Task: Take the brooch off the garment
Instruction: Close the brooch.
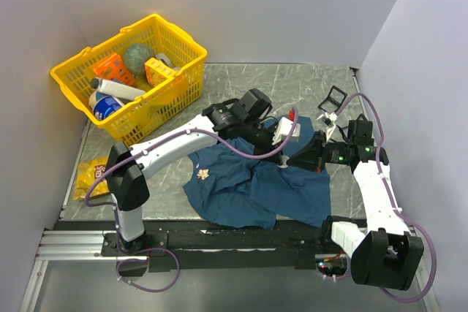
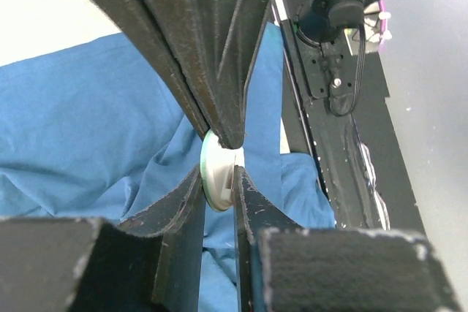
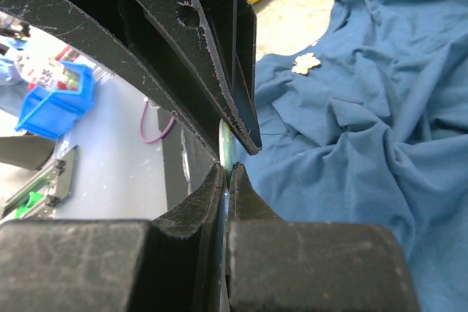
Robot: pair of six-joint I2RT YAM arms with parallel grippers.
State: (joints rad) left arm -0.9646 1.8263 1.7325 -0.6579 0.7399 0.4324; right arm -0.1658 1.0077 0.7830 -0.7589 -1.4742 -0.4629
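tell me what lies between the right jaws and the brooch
Only bare, wrinkled garment cloth up to the brooch, as the right wrist view shows.

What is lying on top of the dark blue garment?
A small pale brooch lies on the garment. The left arm and right arm reach over its far edge, hiding the cloth beneath. The left claw holds a white disc above it.
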